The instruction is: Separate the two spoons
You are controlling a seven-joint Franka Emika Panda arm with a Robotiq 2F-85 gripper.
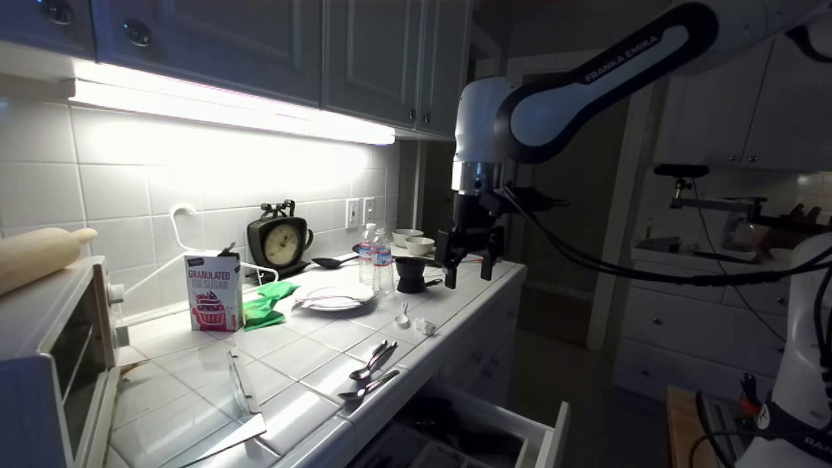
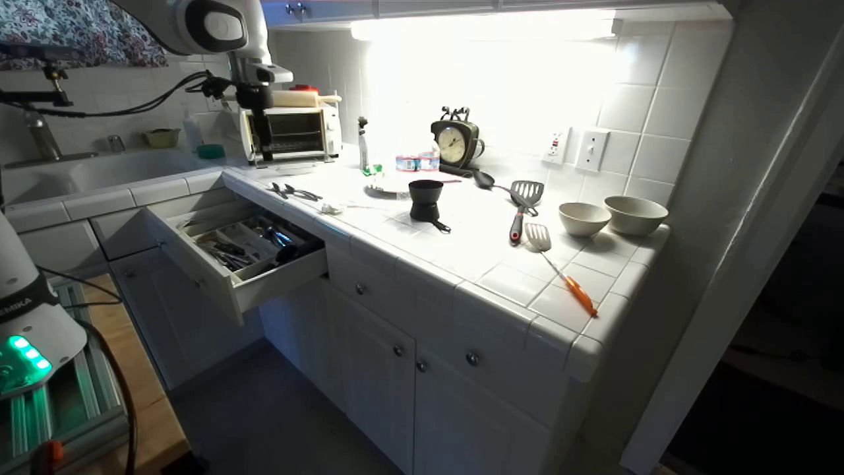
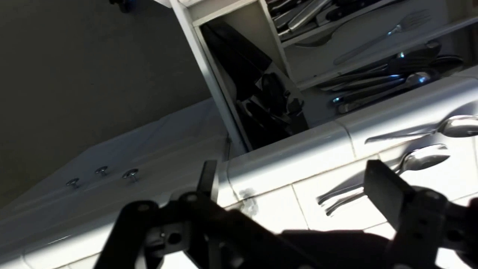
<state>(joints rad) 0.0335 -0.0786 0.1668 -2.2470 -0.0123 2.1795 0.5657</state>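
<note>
The two spoons (image 3: 425,157) lie overlapped on the tiled counter (image 3: 274,211), near its front edge and beside the pulled-out drawer (image 2: 280,284). In the wrist view, one bowl and two handle ends of this pair show; how the bowls are stacked cannot be determined, and the finger (image 3: 388,194) at the right of the frame covers part of the handles. A separate spoon (image 3: 459,126) lies just beside the pair, nearer the edge; the frame border cuts off its bowl tip. A crumpled clear item (image 1: 426,327) on the same counter cannot be identified. In an exterior view, glare washes out the bottles (image 2: 428,162) except for their label bands. The upper portion of the arm (image 1: 585,97) is cut off in both exterior views. The forearm slopes down to the wrist, and the gripper (image 1: 469,276) hangs with fingertips directed downward, above counter level and clear of the spoons. The gripper is released: its fingers stand spread wide apart. In an exterior view the fingers (image 2: 265,142) align one behind the other, hiding the gap.
</note>
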